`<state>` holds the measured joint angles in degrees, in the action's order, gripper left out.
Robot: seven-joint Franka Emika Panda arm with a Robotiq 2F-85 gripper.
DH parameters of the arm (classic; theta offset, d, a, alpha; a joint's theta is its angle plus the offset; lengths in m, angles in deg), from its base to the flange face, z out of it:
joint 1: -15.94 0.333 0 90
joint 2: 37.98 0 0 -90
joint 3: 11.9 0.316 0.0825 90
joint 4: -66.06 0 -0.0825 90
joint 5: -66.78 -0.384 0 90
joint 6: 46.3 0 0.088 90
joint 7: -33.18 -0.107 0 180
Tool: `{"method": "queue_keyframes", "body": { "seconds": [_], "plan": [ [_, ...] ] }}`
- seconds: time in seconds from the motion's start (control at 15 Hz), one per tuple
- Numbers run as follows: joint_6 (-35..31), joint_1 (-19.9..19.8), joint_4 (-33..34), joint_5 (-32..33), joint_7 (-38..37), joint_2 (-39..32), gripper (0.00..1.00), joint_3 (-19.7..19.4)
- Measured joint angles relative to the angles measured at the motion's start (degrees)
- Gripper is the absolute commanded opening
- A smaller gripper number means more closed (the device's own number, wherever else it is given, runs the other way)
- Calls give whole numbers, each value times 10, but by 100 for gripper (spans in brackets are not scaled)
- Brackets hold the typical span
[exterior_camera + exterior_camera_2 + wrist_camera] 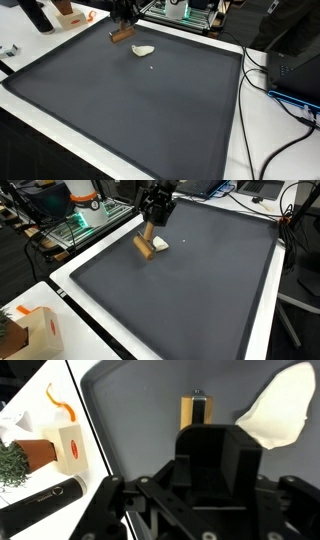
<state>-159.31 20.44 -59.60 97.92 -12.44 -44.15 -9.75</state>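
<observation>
The wooden block [144, 247] hangs just above the dark mat [200, 290] close to its far edge. It looks tilted in the tool's grip. The tool's jaws are closed on the block. A pale lump [160, 244] sits on the mat just beside the block. Off the mat, a carton [70, 448] stands on the white worktop [243, 110].

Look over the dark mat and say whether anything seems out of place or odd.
Little stands out. A tiny pale speck lies alone on the dark mat, apart from the cream lump and the wooden block in the gripper; it could be a crumb.
</observation>
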Motion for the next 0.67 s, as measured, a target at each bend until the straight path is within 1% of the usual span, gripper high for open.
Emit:
{"method": "queue_keyframes", "body": {
  "seconds": [0.27, 0.67],
  "plan": [
    [28, 12, 6, 25, -53, -14, 21, 0],
    [70, 30, 18, 47, -109, -40, 21, 1]
  ]
}}
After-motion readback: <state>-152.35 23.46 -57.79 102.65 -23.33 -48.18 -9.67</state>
